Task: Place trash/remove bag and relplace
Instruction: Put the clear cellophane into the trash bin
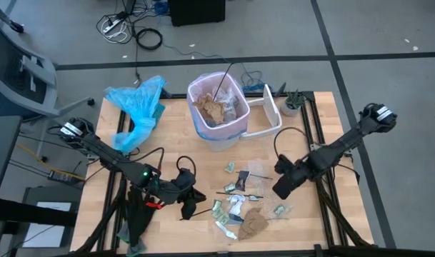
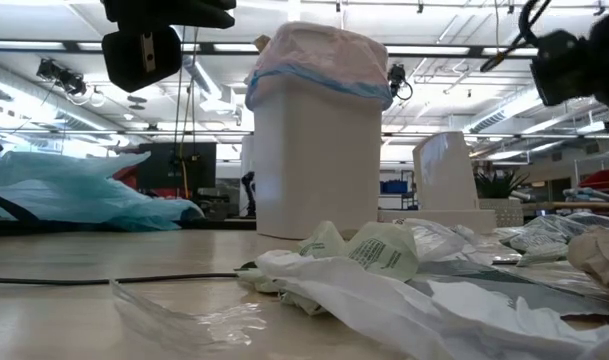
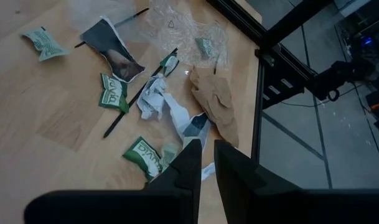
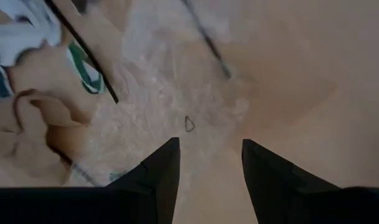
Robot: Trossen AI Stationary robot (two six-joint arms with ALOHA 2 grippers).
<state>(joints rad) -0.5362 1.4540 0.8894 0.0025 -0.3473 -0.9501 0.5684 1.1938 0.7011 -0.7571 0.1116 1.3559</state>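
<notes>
The trash lies scattered at the table's near middle: a brown paper piece (image 1: pixel 254 223) (image 3: pixel 215 102), clear plastic film (image 1: pixel 258 170) (image 4: pixel 177 106), green printed wrappers (image 3: pixel 114 92) and a thin black utensil (image 3: pixel 136 96). The pale pink bag (image 1: pixel 217 107) (image 2: pixel 319 60) lines the white bin at the far middle and holds brown paper. My left gripper (image 1: pixel 191 202) (image 3: pixel 206 144) hovers left of the scraps, open by a narrow gap, with nothing between its fingers. My right gripper (image 1: pixel 280 190) (image 4: pixel 210 144) points down, open, just above the clear film's right part.
A light-blue plastic bag (image 1: pixel 138 107) lies at the far left. The bin's white lid (image 1: pixel 271 114) stands right of the bin, with a small potted plant (image 1: pixel 294 103) beyond it. Black frame rails (image 3: pixel 282 68) run along the table's right edge.
</notes>
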